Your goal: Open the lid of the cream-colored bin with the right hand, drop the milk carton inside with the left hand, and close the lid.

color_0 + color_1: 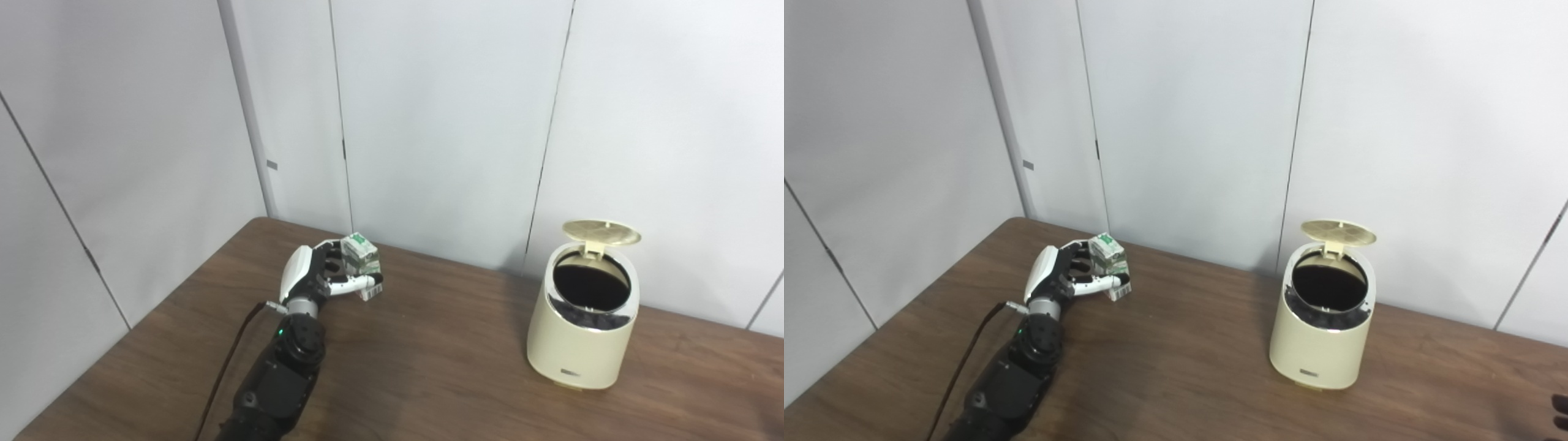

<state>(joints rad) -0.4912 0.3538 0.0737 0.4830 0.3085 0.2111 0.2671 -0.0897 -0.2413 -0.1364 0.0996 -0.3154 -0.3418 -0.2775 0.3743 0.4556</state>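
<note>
Left robot hand (pixel 318 275) — part open around milk carton (pixel 361 257) | bin (pixel 582 343) — lid (pixel 601 233) up

right hand (pixel 1560 411) mostly beyond frame edge

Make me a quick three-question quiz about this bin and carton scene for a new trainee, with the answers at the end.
1. True or false: the round lid of the cream-colored plastic bin stands open.
2. What does the left hand hold: A) the green and white milk carton, B) a cup, C) nothing?
3. Fill in: the bin stands on the brown wooden ____.

Key: 1 true. 2 C; the fingers are still part open around the carton. 3 table. The right hand shows only as a dark tip at the right eye view's lower right edge, so its state cannot be told.
</note>
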